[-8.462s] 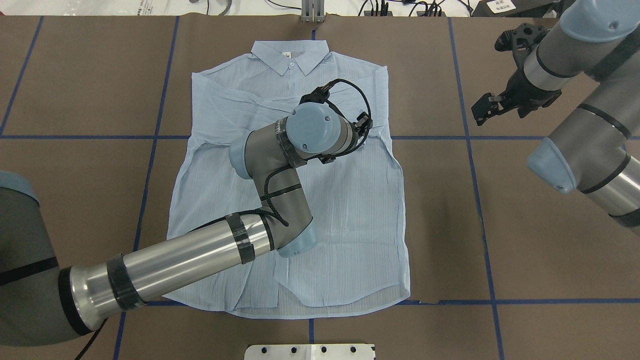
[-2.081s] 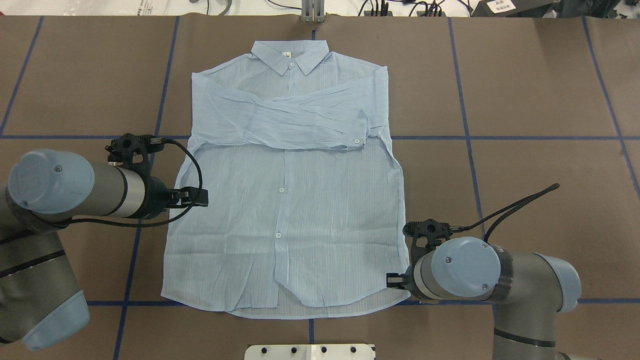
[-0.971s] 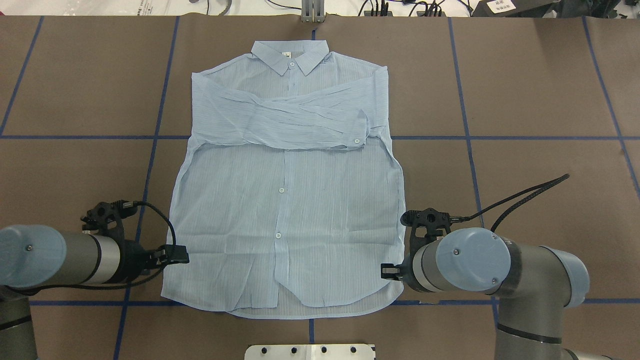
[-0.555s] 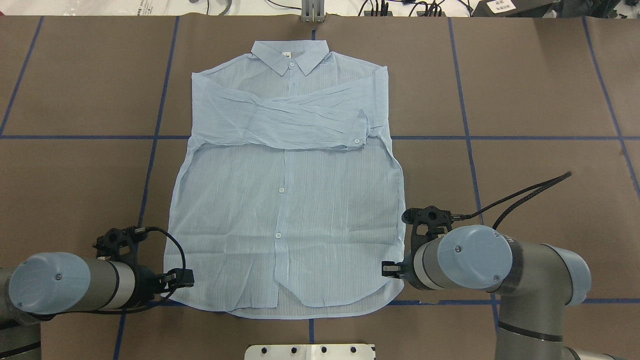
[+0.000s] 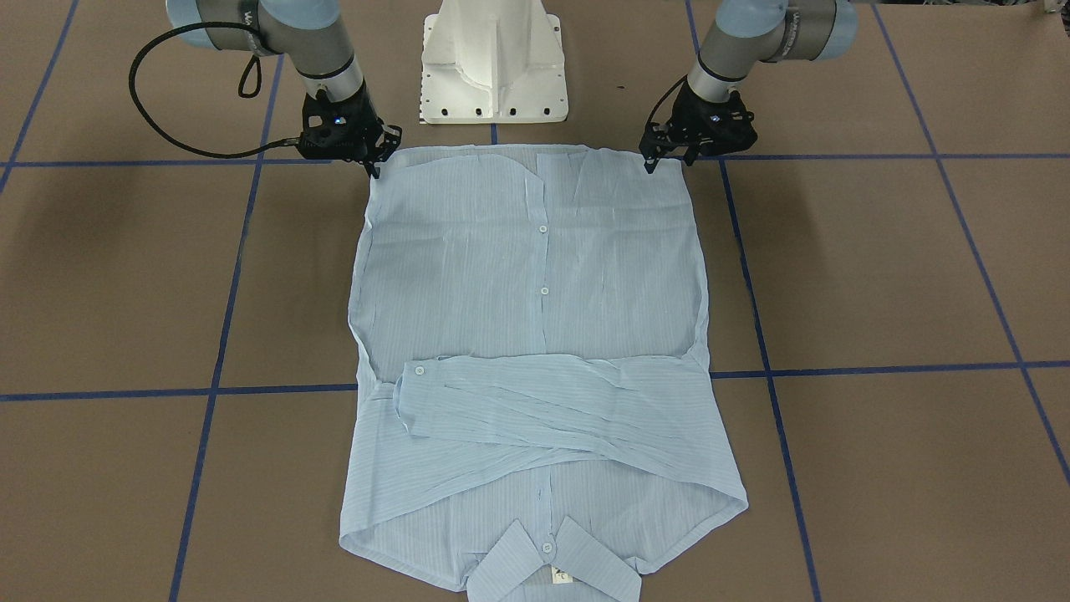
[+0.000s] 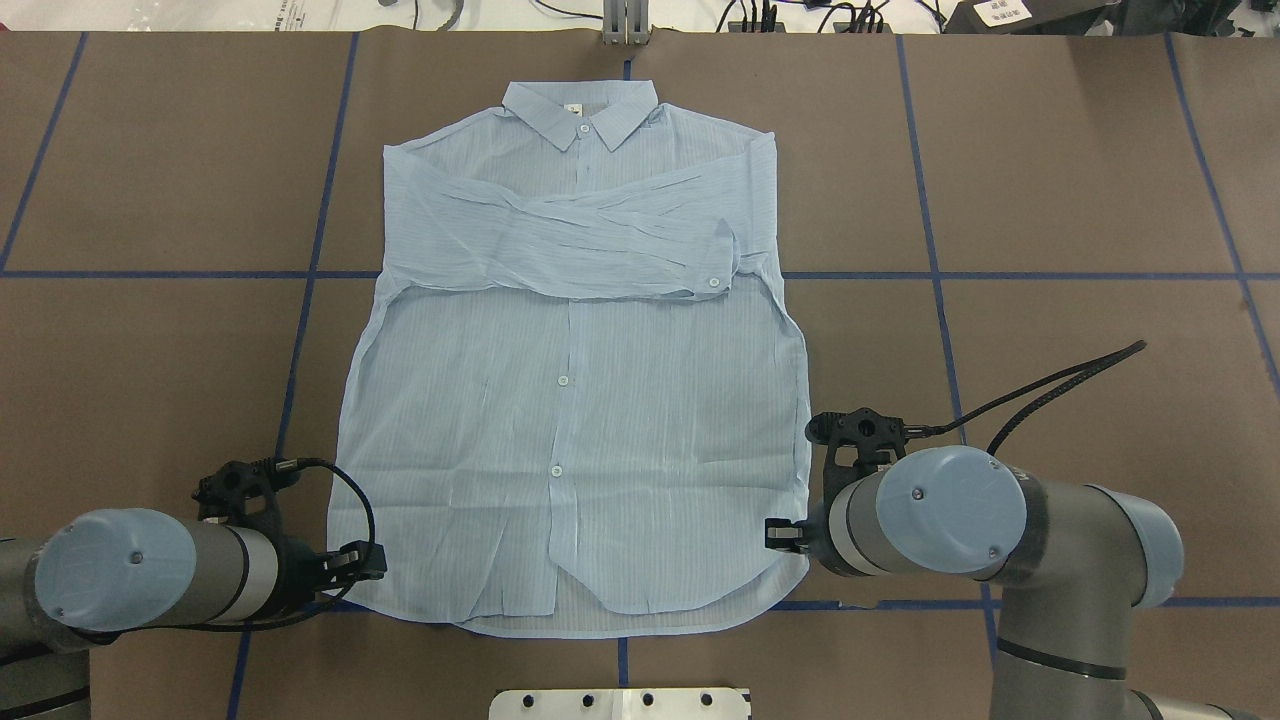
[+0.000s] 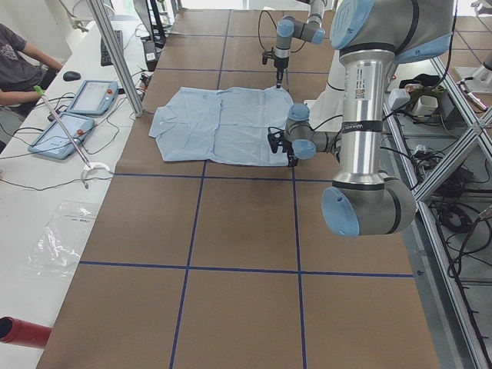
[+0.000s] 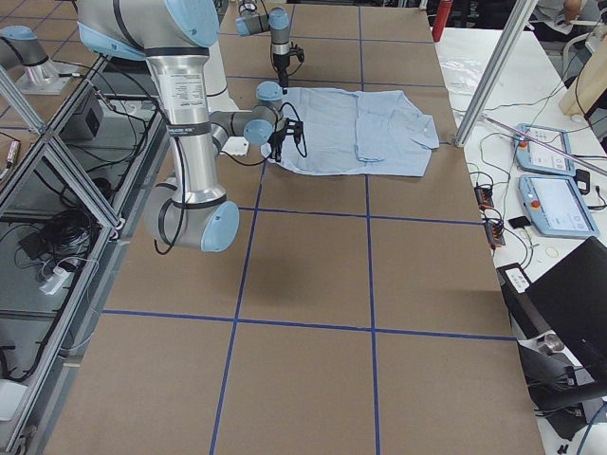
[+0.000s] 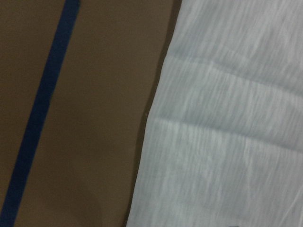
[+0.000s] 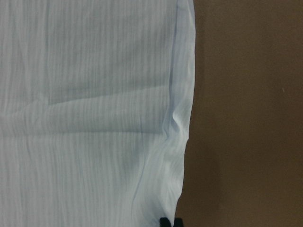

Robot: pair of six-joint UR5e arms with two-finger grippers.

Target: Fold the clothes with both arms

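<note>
One shirt (image 6: 570,400), flat on table (image 6: 1050,200), hem toward the robot-side edge. Left gripper (image 5: 667,159) and right gripper (image 5: 374,163) at the hem corners; the left is open, the right shut.

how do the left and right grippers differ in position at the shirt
The left gripper is at a hem corner of the shirt; the right gripper sits slightly farther up the side edge. The left cable loops tightly; the right cable trails outward. Both reach the fabric's edge.

The wide views are bright and sharp, with even light. In the front-facing view, soft dark shadows lie on the table (image 5: 878,276) at the upper left and upper right. Both wrist views are dimmer and fuzzy; the shirt (image 9: 227,142) looks smeared.
</note>
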